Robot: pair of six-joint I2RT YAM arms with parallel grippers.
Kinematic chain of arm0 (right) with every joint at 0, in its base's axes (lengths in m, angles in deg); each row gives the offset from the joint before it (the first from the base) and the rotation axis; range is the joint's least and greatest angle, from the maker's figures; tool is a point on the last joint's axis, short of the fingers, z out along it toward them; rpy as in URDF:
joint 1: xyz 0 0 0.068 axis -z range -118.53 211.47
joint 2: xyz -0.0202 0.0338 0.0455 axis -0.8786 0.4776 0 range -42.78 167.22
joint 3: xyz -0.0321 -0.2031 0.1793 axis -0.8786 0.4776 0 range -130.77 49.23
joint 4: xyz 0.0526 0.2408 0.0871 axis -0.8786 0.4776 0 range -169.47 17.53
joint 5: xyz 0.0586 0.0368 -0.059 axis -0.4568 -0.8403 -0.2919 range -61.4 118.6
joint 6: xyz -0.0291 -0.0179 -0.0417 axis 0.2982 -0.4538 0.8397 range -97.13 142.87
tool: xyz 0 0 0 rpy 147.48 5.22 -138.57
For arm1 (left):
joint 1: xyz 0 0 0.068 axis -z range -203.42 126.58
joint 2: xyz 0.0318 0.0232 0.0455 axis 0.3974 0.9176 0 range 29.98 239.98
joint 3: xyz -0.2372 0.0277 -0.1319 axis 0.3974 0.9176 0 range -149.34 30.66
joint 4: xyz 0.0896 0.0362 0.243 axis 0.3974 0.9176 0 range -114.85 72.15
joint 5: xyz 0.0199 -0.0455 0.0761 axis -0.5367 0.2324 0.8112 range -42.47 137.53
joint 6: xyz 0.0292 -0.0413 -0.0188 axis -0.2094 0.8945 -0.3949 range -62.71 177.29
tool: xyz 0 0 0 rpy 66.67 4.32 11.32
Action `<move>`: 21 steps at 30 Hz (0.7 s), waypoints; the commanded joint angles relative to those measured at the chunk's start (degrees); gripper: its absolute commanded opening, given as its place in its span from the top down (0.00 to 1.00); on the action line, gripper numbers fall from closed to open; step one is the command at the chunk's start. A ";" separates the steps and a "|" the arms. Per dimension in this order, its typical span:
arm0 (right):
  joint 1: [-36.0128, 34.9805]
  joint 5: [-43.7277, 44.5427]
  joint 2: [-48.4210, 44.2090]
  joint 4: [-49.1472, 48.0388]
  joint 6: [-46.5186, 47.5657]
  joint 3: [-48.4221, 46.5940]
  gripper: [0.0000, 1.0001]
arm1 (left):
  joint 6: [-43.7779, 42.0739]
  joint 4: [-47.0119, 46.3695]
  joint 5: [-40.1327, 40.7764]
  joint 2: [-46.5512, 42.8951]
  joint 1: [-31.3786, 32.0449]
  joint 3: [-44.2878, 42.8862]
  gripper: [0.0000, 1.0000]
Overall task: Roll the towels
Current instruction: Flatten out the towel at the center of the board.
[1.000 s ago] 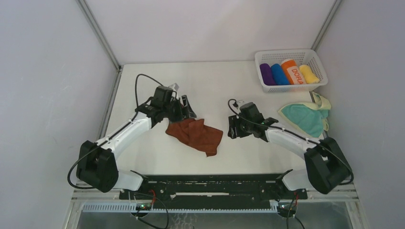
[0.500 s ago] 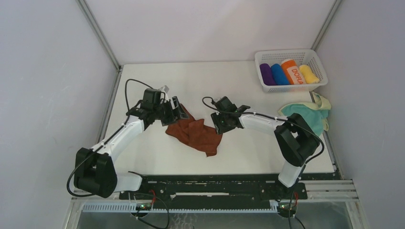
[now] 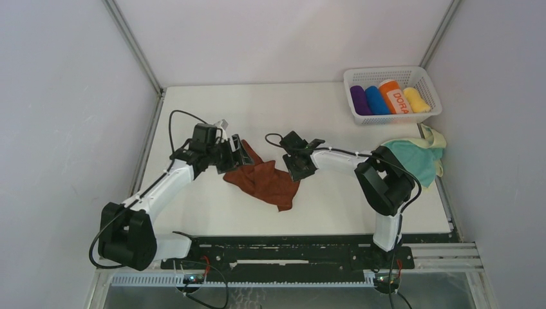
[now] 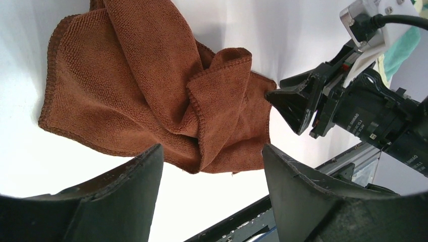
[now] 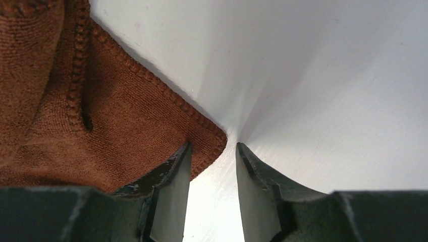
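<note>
The rust-brown towel [image 3: 263, 181] lies crumpled and folded over itself at mid-table; it fills the left wrist view [image 4: 146, 85]. My left gripper [image 3: 239, 153] is open wide and empty, over the towel's far left end [image 4: 211, 151]. My right gripper [image 3: 294, 168] is low at the towel's right corner, jaws a narrow gap apart [image 5: 212, 146]. The hemmed corner [image 5: 214, 138] pokes into that gap, unclamped. The right gripper also shows in the left wrist view [image 4: 298, 103]. The teal towel [image 3: 415, 159] with its cream side lies bunched at the right edge.
A white basket [image 3: 394, 113] at the back right holds purple, blue, orange "DORA" and yellow rolls. Grey walls enclose the table on three sides. The right arm's forearm [image 3: 341, 158] stretches across the table's middle.
My right gripper has edged left and down to the brown towel's right corner. My left gripper has drawn slightly left. The towel has barely shifted.
</note>
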 commanded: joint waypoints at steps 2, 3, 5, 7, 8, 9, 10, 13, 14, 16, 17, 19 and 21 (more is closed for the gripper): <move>-0.59 2.00 0.97 0.85 -1.14 -2.93 0.63 | -0.52 -2.23 -1.61 -2.73 -0.40 1.88 0.23; -0.59 2.04 1.49 1.15 -1.14 -3.17 0.63 | -0.39 -2.37 -1.66 -2.78 -0.38 1.94 0.24; -0.65 1.96 2.28 1.90 -1.14 -3.38 0.63 | -0.07 -2.85 -1.94 -2.52 -0.31 2.04 0.24; -0.75 1.69 2.90 2.30 -1.07 -3.26 0.65 | 0.39 -3.30 -2.38 -2.14 -0.30 2.08 0.24; -0.78 1.48 3.13 2.44 -0.99 -3.13 0.66 | 0.63 -3.59 -2.58 -2.02 -0.30 2.17 0.24; -0.84 1.28 3.39 2.54 -0.92 -2.89 0.67 | 0.89 -3.80 -2.63 -1.93 -0.22 2.13 0.24; -0.93 0.93 3.55 2.67 -0.86 -2.82 0.69 | 1.04 -3.98 -2.64 -1.84 -0.21 2.27 0.24; -0.94 -0.05 4.53 3.24 -0.50 -2.61 0.75 | 1.16 -4.23 -2.47 -1.37 -0.08 2.22 0.24; -0.94 -0.35 4.82 3.44 -0.34 -2.57 0.77 | 1.22 -4.21 -2.46 -1.16 0.01 2.23 0.24; -0.94 -0.96 5.26 3.37 0.05 -2.38 0.81 | 1.24 -4.24 -2.51 -0.74 0.12 2.24 0.25; -0.94 -1.14 5.13 3.00 0.21 -2.06 0.85 | 1.33 -4.26 -2.53 -0.49 0.17 2.19 0.25; -1.02 -1.30 4.18 1.51 0.27 -1.49 0.92 | 1.42 -4.24 -2.35 -0.06 0.53 2.15 0.25; -1.11 -1.09 3.04 0.60 0.44 0.28 0.99 | 1.51 -4.23 -2.00 0.62 1.02 1.90 0.25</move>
